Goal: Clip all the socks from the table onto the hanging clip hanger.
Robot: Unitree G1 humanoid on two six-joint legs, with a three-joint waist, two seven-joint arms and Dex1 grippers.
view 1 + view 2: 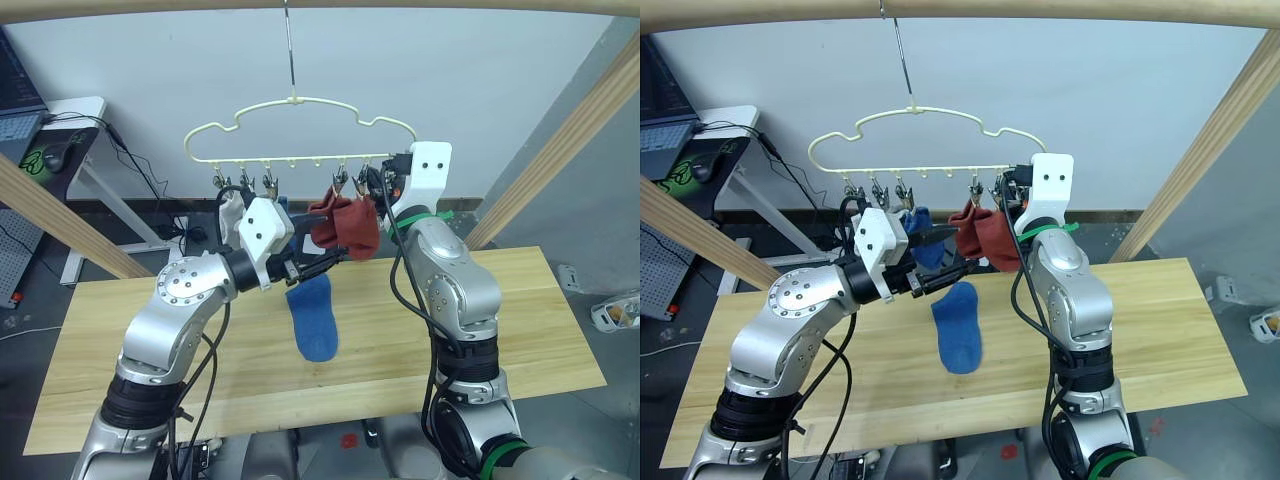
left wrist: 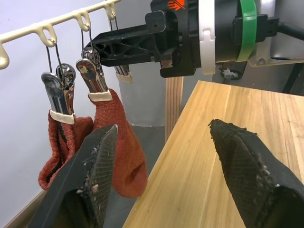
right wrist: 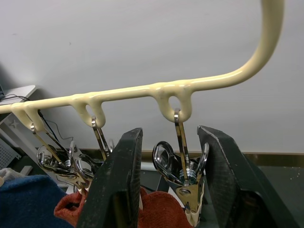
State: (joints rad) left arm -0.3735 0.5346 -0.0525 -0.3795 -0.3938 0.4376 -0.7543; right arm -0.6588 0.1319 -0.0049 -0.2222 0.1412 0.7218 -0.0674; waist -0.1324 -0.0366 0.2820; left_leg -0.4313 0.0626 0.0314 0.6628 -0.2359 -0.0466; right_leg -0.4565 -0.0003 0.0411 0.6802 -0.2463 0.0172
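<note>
Remaining blue sock (image 1: 314, 318) lies flat mid-worktop (image 1: 520, 330), long axis running near–far, cuff end far, toe near. It sits below and slightly near of the left gripper (image 1: 318, 262), whose fingers are spread with nothing between them, pointing right toward the hung rust-red socks (image 1: 345, 225). Left arm looks the closer one for the pick: my read is a drop straight down plus a wrist turn to bring the fingers across the sock's narrow width. Right gripper (image 3: 168, 183) is up at the clip hanger (image 1: 300, 125), fingers spread and straddling the rightmost metal clip (image 3: 183, 178) without visibly squeezing it; that clip already pinches red knit. The hanger's bar carries both rust-red socks on the right-hand clips, another blue sock (image 1: 923, 235) further left, and something pale behind the left wrist that I can't identify for certain. Which clips remain free can't be told from here; the middle loops look bare. In the way: the hanging red socks are just beside the left fingers, so a descent should back off leftward first to avoid snagging them. Hanger hangs from a thin hook (image 1: 289, 50) on a wooden pole (image 1: 300, 6), so it will likely swing if bumped. Rest of the worktop around the blue sock is open.
</note>
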